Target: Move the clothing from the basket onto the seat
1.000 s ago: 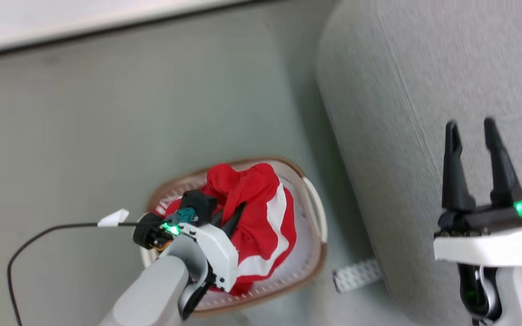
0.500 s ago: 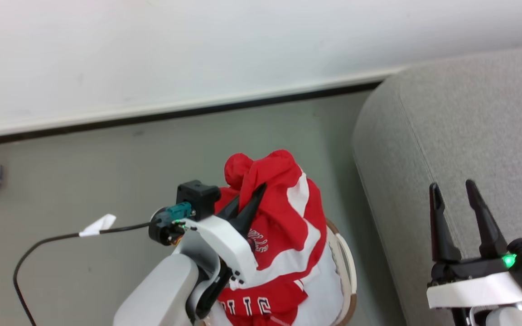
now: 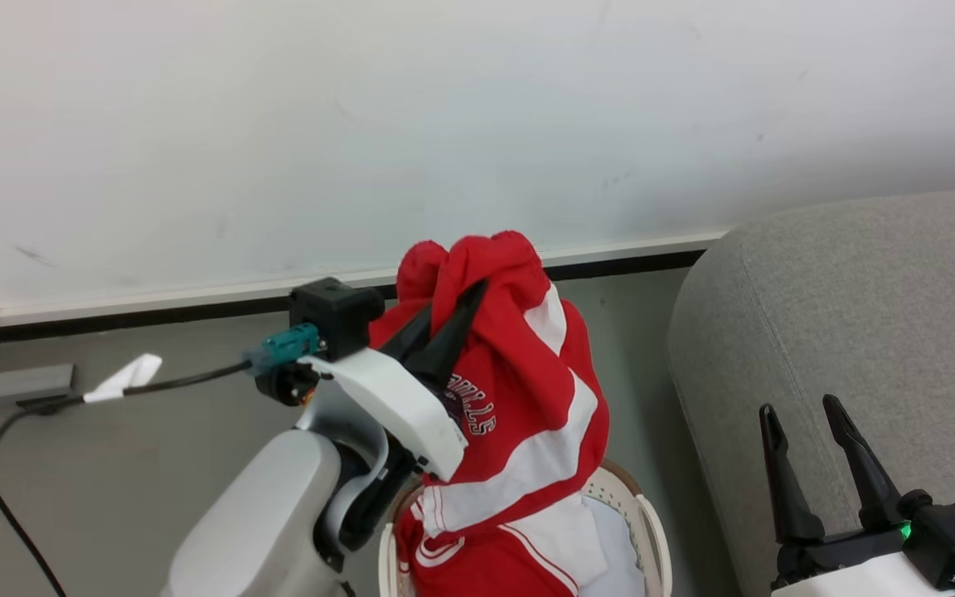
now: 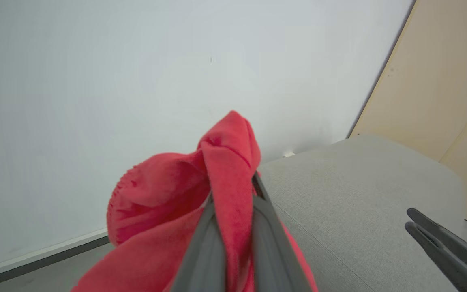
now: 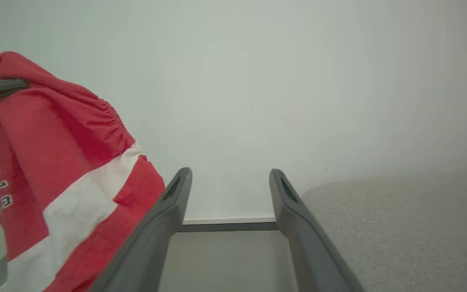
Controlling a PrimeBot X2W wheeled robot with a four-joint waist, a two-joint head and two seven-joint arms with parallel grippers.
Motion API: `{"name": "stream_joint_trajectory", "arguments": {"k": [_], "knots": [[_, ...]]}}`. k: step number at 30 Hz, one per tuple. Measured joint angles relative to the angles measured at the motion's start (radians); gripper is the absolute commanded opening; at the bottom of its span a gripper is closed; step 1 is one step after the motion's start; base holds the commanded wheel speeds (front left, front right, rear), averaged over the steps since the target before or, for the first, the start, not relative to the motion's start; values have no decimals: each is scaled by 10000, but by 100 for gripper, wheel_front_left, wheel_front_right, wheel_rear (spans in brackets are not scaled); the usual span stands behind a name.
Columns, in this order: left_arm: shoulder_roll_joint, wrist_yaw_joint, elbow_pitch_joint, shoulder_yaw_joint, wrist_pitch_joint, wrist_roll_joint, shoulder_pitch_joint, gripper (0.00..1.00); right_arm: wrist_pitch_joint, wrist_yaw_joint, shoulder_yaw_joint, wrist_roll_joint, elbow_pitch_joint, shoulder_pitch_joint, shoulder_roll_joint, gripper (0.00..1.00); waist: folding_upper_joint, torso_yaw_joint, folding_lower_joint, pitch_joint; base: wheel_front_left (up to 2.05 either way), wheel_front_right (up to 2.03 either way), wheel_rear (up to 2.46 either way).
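Observation:
My left gripper [image 3: 453, 300] is shut on a red garment with white stripes and dark lettering [image 3: 519, 390], holding it up above the cream basket [image 3: 652, 531]. The cloth hangs down into the basket, where more red and white clothing [image 3: 486, 564] lies. In the left wrist view the red fabric [image 4: 225, 162] is bunched between my two fingers [image 4: 201, 243]. The grey seat [image 3: 859, 315] lies to the right. My right gripper [image 3: 801, 406] is open over the seat's front edge, nothing between its fingers [image 5: 168, 211]. The right wrist view shows the hanging garment [image 5: 55, 162] at its left.
A white wall with a dark skirting line [image 3: 196, 307] runs behind the basket. A black cable with a white tag [image 3: 121, 377] trails from my left wrist across the grey floor [image 3: 113, 464]. A beige panel [image 4: 440, 81] stands beyond the seat.
My left gripper has lifted the red garment out of the basket, and it now hangs stretched. The head view has tilted up, so wall and seat shifted in the picture.

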Motion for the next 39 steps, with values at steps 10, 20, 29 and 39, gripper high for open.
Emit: {"name": "stream_joint_trajectory", "arguments": {"k": [10,20,29,39], "knots": [[115,148,-723,-107,470,-44,-76,0,0,0,2165,-140,-775,-171,-1348,100,0,157,1,-265,0,0,0],[-113,171,-836,-508,545,-38,-29,0,0,2,4602,368,-151,-1899,-1906,100,0,331,1,-398,0,0,0],[-474,40,-936,-1045,738,-17,-92,0,0,2,5810,286,2249,-3489,-1352,100,0,553,2,-422,0,0,0],[-677,-35,-963,-1256,849,-115,-199,0,0,2,6002,777,3776,-4292,-426,0,0,852,2,-486,0,0,0]]}}
